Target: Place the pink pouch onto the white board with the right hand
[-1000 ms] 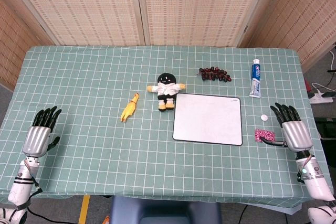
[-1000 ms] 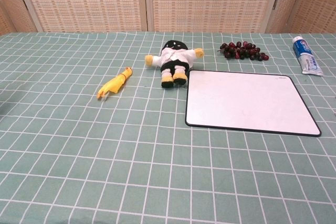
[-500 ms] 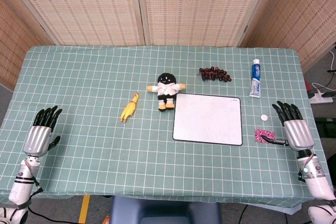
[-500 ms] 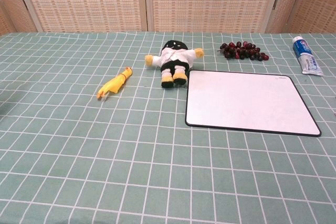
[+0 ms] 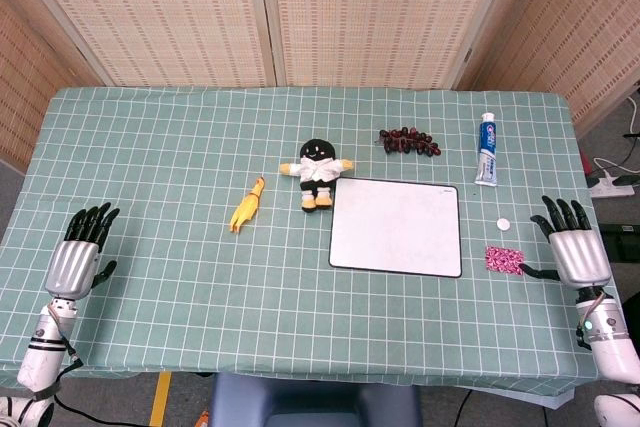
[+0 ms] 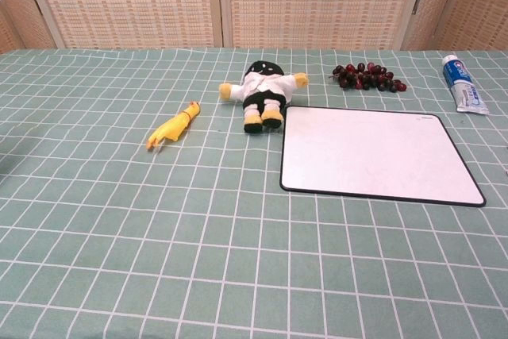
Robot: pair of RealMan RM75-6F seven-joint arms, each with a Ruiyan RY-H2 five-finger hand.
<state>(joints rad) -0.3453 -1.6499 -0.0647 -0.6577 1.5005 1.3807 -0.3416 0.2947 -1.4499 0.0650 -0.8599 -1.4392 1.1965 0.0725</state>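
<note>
A small pink pouch lies flat on the green checked cloth, just right of the white board. The white board has a dark rim and nothing on it. My right hand hovers palm down at the table's right edge, fingers spread and holding nothing; its thumb points toward the pouch with a small gap between them. At the table's left front edge my left hand hovers open, far from everything. The chest view shows neither hand nor the pouch.
A plush doll lies at the board's far left corner, with a yellow rubber chicken further left. Dark grapes and a toothpaste tube sit behind the board. A small white cap lies above the pouch.
My right hand has moved to the right, away from the pouch, which now lies fully uncovered. The left hand and all objects have stayed put.
</note>
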